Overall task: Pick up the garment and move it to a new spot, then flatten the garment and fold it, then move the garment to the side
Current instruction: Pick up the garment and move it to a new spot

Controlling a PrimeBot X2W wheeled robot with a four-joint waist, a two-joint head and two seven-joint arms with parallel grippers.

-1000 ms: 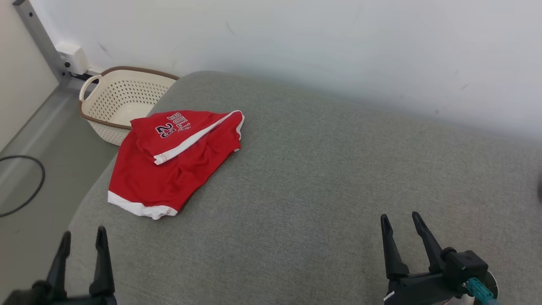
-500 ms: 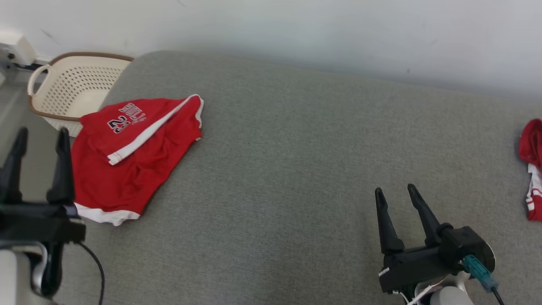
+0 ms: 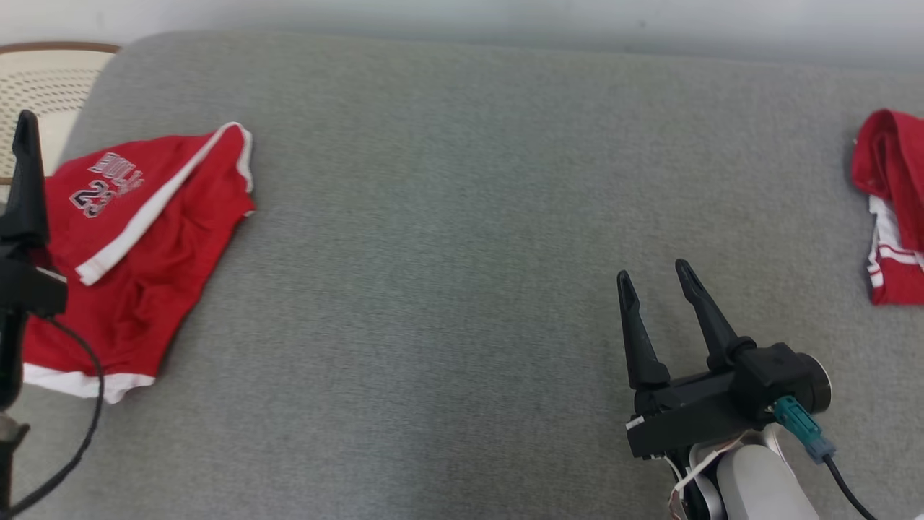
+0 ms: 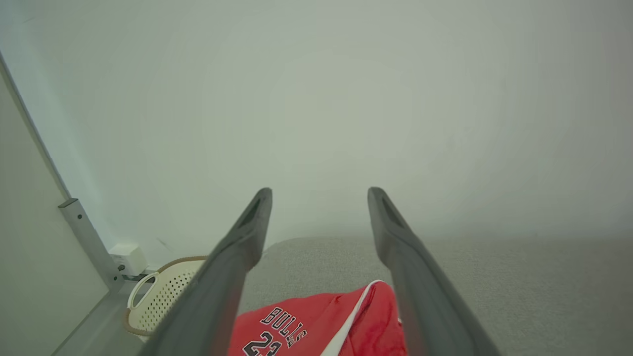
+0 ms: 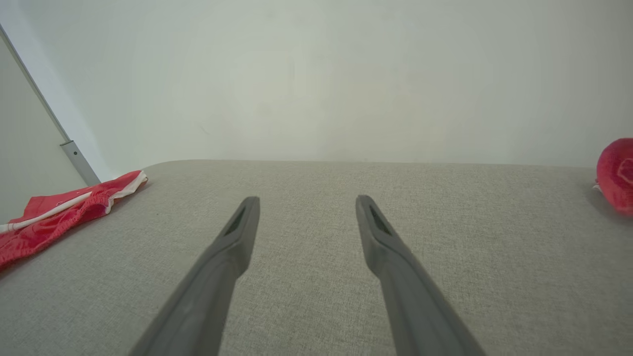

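1. Counting gives two red garments on the grey cushion (image 3: 447,217). The left garment (image 3: 144,238) lies at its left edge and the right garment (image 3: 891,202) at its right edge, well apart.
2. One basket (image 3: 43,79) is seen beyond the cushion's far-left corner, and two grippers are counted, each with two fingers.
3. The left gripper (image 4: 319,193) is raised beside the left garment, its jaws spread wide with nothing held between them.
4. The right gripper (image 3: 652,271) is held over bare cushion at the near right, its jaws spread wide and empty.
5. Against the earlier pictures the whole head view has shifted, so the camera has moved. The basket and left garment are now set closer to the picture's left edge, and more of the right garment is taken in.
6. The left garment's fold and its place on the cushion are unchanged.
7. Both grippers are found higher in the head view than a second ago, the right one with the same gap.
8. The cushion is covered in woven cloth and is rounded at its corner.
9. The left garment is smooth cloth with white bands, printed "BULLS 23", and lies folded with slight wrinkles.
10. The right garment is bunched and has white striped trim.
11. The basket is cream, perforated, and edged with a brown rim.
12. The fingers are dark, long and tapered to points.
13. A black cable (image 3: 86,404) is hung below the left gripper, and a teal plug (image 3: 794,426) is fitted at the right wrist.
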